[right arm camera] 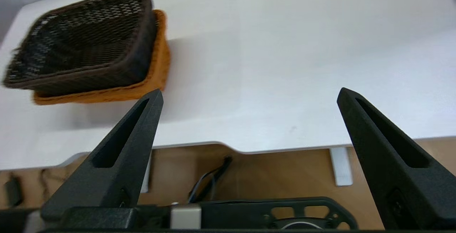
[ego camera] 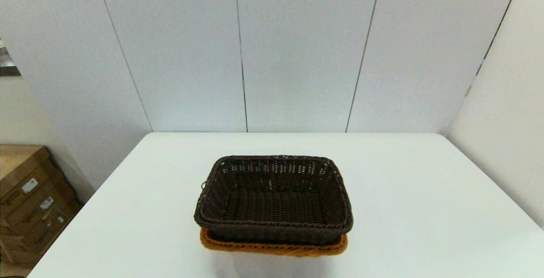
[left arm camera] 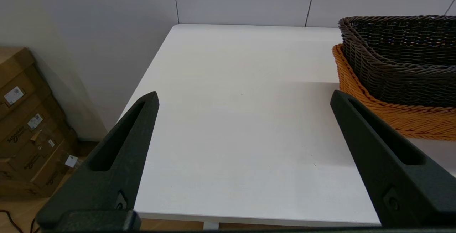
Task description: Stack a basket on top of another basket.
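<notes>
Nearest to me, both arms are drawn back at the front edge of the white bench [ego camera: 425,193] and neither shows in the head view. My left end effector [left arm camera: 244,97] has its two black fingers spread wide with nothing between them; it hangs over the bench's near left part, clear of both baskets. My right end effector [right arm camera: 249,96] is likewise spread wide and empty, sitting off the front edge of the bench, with the floor and under-bench frame showing beneath it.

Further in, at the centre of the bench, the orange-tan rectangular woven wicker basket [ego camera: 272,248] rests on the surface. The dark brown rectangular woven wicker basket [ego camera: 274,197] sits nested inside it, upright. Only the orange-tan rim and a strip of its wall show below the dark rim on the near side. The dark basket looks slightly offset toward the far side, but seated, not perched on the rim.

Beyond the baskets there is bare bench and the pale panelled wall [ego camera: 297,57]. Brown cardboard boxes [ego camera: 29,201] stand on the floor to my left.

Finding: the stacking appears complete. Neither end effector is in contact with the stack. Nothing further seems to be required.
</notes>
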Motion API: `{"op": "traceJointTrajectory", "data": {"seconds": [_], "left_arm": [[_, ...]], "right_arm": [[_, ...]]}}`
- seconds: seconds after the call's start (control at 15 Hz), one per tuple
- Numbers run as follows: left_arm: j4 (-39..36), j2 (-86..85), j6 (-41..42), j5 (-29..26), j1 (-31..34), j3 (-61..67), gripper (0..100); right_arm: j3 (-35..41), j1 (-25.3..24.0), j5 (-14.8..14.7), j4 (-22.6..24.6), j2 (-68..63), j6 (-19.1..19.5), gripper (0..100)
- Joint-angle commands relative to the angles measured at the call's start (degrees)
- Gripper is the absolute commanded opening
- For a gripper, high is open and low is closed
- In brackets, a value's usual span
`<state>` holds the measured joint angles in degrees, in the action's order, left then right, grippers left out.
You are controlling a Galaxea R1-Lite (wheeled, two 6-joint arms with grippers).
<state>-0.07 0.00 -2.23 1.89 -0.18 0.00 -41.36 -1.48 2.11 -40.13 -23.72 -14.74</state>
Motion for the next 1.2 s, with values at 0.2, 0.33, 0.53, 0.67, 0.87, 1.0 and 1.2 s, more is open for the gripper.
{"op": "traceJointTrajectory", "data": {"seconds": [0.2, 0.33, 0.53, 0.67, 0.87, 1.0, 1.2], "left_arm": [[-0.01, -0.09, -0.05, 0.04, 0.01, 0.09, 100], [-0.01, -0.09, -0.05, 0.04, 0.01, 0.09, 100], [-0.01, -0.09, -0.05, 0.04, 0.01, 0.09, 100], [-0.01, -0.09, -0.05, 0.04, 0.01, 0.09, 100], [-0.01, -0.09, -0.05, 0.04, 0.01, 0.09, 100], [-0.01, -0.09, -0.05, 0.04, 0.01, 0.09, 100], [-0.01, -0.09, -0.05, 0.04, 0.01, 0.09, 100]], "right_arm": [[5.68, 4.20, -1.58, -0.39, 8.52, 4.37, 100], [6.29, 3.85, -1.41, -0.65, 9.13, 3.84, 100], [5.15, 3.06, 0.35, -1.09, 9.40, 3.75, 100], [5.06, 2.97, 0.62, -1.53, 9.48, 3.75, 100], [4.98, 0.51, 1.67, -3.11, 10.28, 1.55, 100], [5.85, 0.07, 1.67, -3.29, 11.07, 1.12, 100], [7.88, 1.12, 0.79, -2.76, 15.02, 2.35, 100]]}}
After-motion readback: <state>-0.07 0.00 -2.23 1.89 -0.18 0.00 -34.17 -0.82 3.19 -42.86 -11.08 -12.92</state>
